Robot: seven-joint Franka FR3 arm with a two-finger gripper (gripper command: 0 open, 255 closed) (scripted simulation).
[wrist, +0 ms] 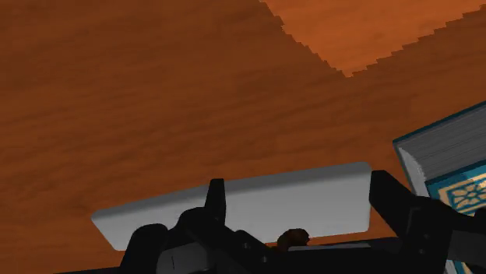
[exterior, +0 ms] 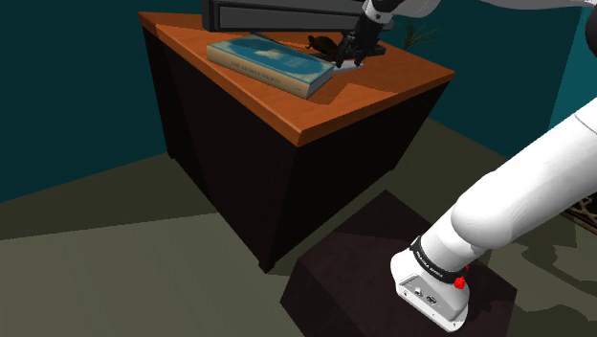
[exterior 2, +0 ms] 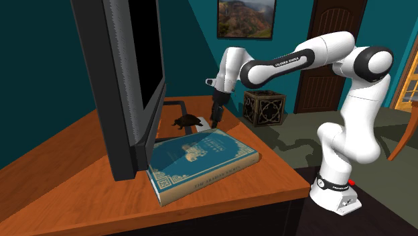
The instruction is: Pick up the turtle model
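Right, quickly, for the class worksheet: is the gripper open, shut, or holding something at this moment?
Gripper: open, with its fingers standing apart and holding nothing. The turtle model is not clasped.

You see an orange-brown wooden surface (exterior: 373,96). On it a blue book (exterior: 273,62) lies flat, just beside a large black screen (exterior 2: 127,74). Behind, a landscape picture (exterior 2: 246,18) hangs on the teal wall (exterior 2: 194,40), near a dark door (exterior 2: 335,17); a carved box (exterior 2: 264,107) stands on the floor (exterior 2: 298,137).

So the turtle (exterior 2: 187,121) sits on the tabletop (exterior 2: 60,181) right at the jaws, book (exterior 2: 201,157) lying just beside them, monitor (exterior 2: 124,80) standing past it.
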